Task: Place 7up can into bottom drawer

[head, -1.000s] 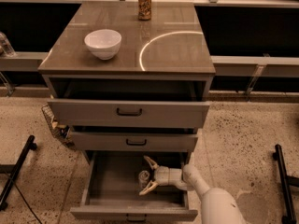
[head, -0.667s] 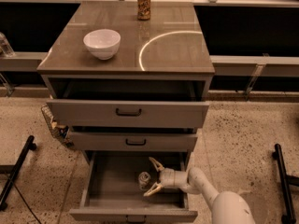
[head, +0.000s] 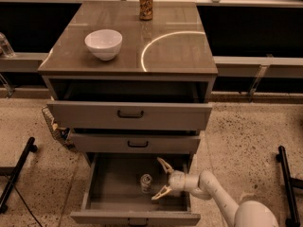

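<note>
Silver 7up can (head: 146,183) stands mid-floor in the bottom drawer (head: 111,183) — pincer (head: 161,179) wide beside it, seemingly clear.

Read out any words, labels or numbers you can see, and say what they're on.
No text is readable.
7up can in the bottom drawer: label too small to read.
Brown-gold can on the cabinet top: print unreadable.
Gripper, open beside the 7up can: no marking visible.

Dim warm overhead light; bright arc glare on glossy grey cabinet surface (head: 189,56); pale gripper (head: 159,179) lower centre, in shadowed bottom drawer (head: 113,183).
</note>
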Tool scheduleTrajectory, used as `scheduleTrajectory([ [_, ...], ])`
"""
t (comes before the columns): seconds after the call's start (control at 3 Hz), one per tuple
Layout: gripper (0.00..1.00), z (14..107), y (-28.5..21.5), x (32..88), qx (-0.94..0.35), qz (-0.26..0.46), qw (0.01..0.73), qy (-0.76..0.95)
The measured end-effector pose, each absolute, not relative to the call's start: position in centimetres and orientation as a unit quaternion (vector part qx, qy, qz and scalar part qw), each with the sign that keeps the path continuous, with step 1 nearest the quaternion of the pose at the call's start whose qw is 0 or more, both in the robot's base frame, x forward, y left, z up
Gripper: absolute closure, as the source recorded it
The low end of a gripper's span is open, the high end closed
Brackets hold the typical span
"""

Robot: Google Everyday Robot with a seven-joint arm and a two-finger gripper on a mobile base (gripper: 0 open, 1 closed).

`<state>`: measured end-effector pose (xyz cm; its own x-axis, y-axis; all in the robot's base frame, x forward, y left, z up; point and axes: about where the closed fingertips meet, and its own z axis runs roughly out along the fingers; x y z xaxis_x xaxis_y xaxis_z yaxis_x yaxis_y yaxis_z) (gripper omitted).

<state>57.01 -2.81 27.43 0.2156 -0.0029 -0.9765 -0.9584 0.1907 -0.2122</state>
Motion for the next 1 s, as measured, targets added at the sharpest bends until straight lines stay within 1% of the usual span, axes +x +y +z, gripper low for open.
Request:
scheduleTrajectory([
  [0.67,0.0,30.3,-7.5,54.4,-0.501,0.374,0.596,0.504],
  [1.0,0.0,31.7,-10.2,52.6,-0.489,0.362,0.61,0.508],
])
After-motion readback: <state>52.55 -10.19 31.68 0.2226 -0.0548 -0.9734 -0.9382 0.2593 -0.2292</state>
